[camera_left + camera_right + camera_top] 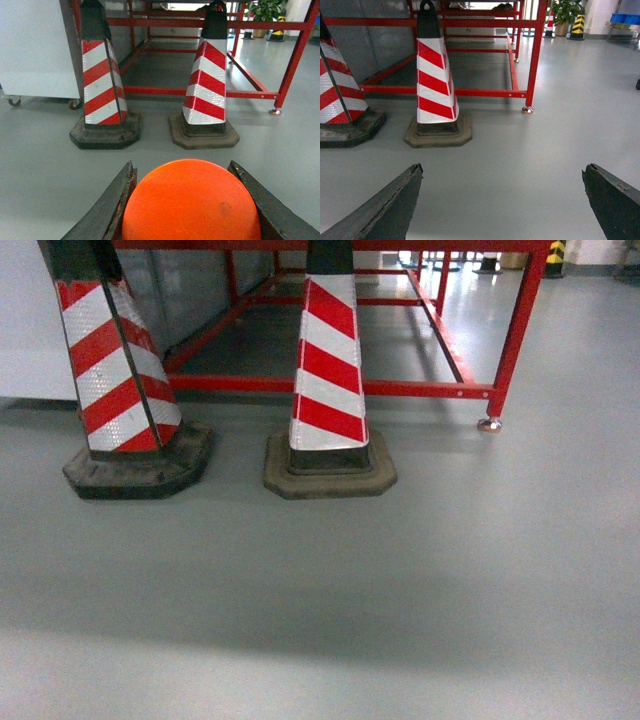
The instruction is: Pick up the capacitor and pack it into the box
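In the left wrist view my left gripper is shut on a round, bright orange capacitor, whose flat disc-like face fills the gap between both dark fingers. It hangs above the grey floor. My right gripper is open wide in the right wrist view, with only bare floor between its fingertips. Neither gripper shows in the head view. The box is out of view in all three views.
Two red-and-white striped cones on black bases stand ahead, one left and one centre. Behind them is a red metal frame with a foot. A white wheeled cabinet is at the left. Grey floor lies in front.
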